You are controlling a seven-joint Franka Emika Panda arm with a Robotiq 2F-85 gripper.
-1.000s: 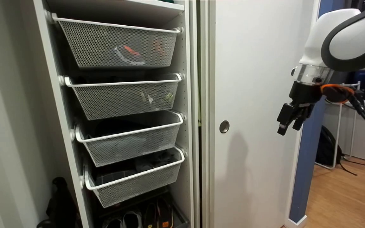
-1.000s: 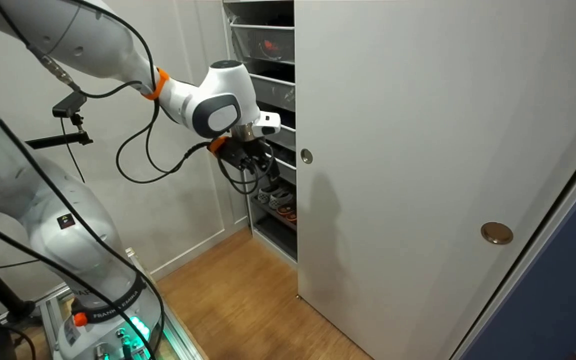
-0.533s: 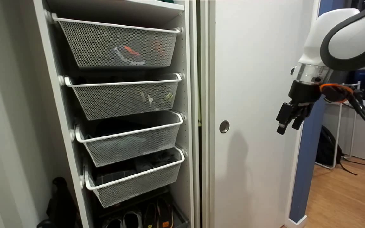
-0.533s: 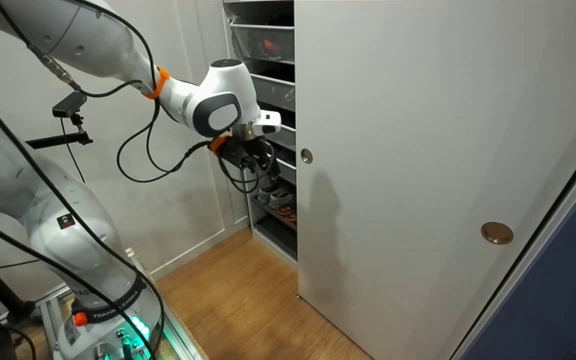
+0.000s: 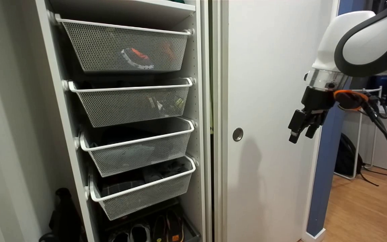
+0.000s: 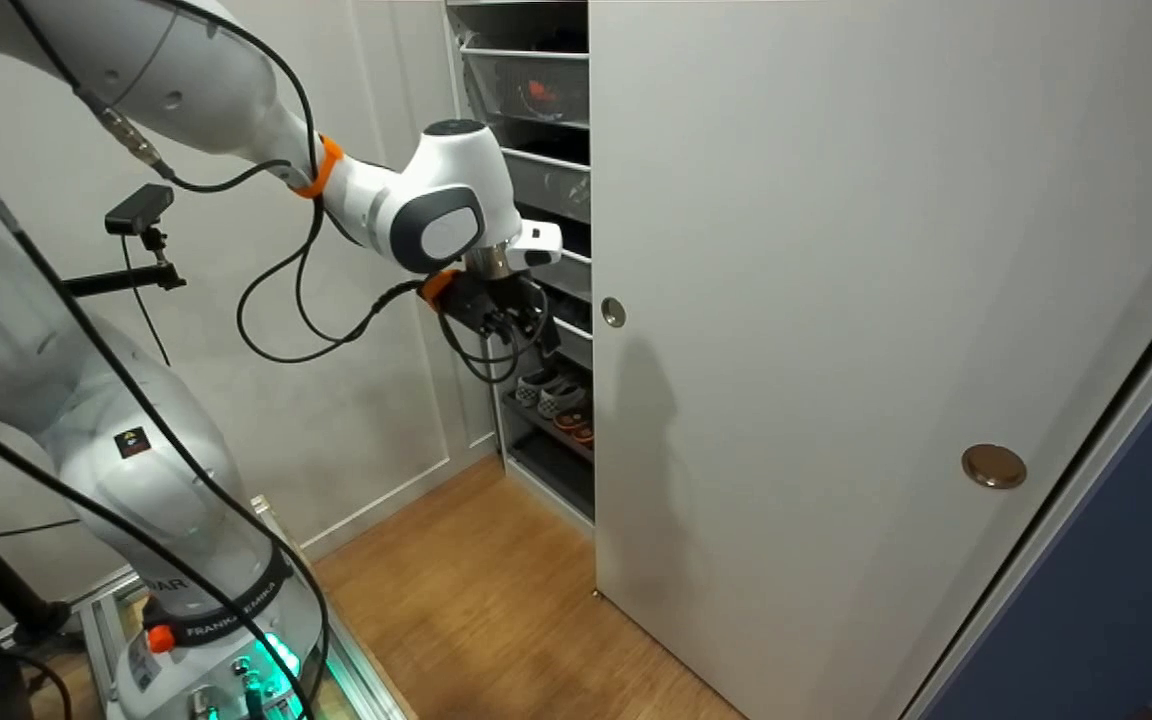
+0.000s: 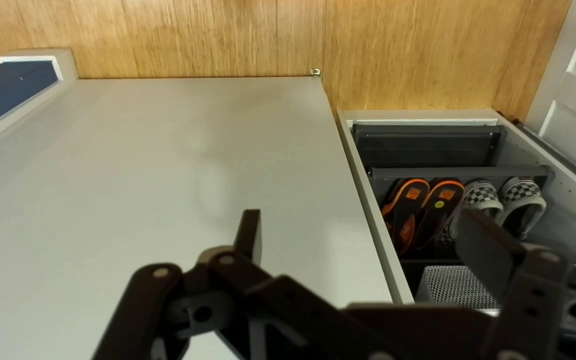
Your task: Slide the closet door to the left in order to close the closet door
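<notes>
The closet door [image 5: 274,84] is a tall, flat white panel beside the open drawer side of the closet. It also shows in an exterior view [image 6: 836,250] and fills the left of the wrist view [image 7: 168,175]. A round silver finger pull [image 5: 238,134] sits near its free edge, also seen in an exterior view [image 6: 613,312]. Another round pull [image 6: 994,466] sits near the blue wall. My gripper [image 5: 301,137] points down in front of the door, apart from the pull. In the wrist view its fingers [image 7: 360,225] are wide apart with nothing between them. Contact with the door cannot be seen.
White wire-mesh basket drawers [image 5: 136,104] fill the open closet side, with shoes [image 5: 156,232] below. A blue wall end [image 5: 328,168] borders the door. A camera on a black mount [image 6: 141,210] stands by the arm. Cables hang from the forearm [image 6: 306,250].
My gripper has shifted slightly left in an exterior view, and its shadow on the door has shifted slightly too. The forearm has moved a little. The door has not moved.
</notes>
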